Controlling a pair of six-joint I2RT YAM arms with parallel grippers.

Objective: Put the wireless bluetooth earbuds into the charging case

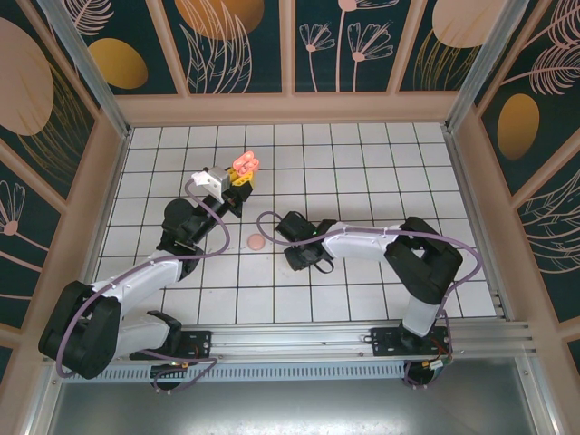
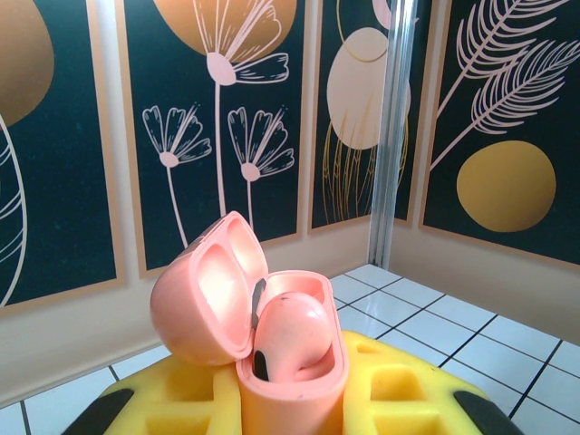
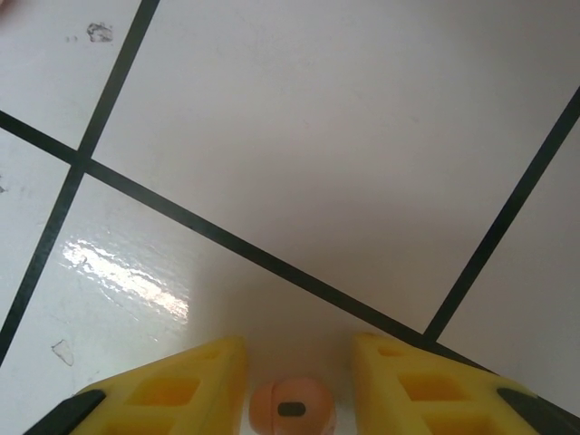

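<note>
A coral-pink charging case (image 2: pixel 294 385) stands upright between the yellow pads of my left gripper (image 2: pixel 290 403), which is shut on it. Its lid (image 2: pixel 204 290) is swung open to the left, and one coral-pink earbud (image 2: pixel 290 335) sits inside. From above, the case (image 1: pixel 245 165) is at the left gripper (image 1: pixel 237 179), over the far-left tiles. My right gripper (image 3: pixel 297 385) is low over the table. A second coral-pink earbud (image 3: pixel 292 408) lies on the tile between its yellow fingers (image 3: pixel 181 385), with a narrow gap on each side. From above, the right gripper (image 1: pixel 304 258) points down near the table's middle.
A small pinkish round thing (image 1: pixel 256 242) lies on a tile just left of the right gripper. The white tiled table (image 1: pixel 362 172) is walled by wooden panels with a flower pattern. A metal rail (image 1: pixel 344 340) runs along the near edge by the arm bases.
</note>
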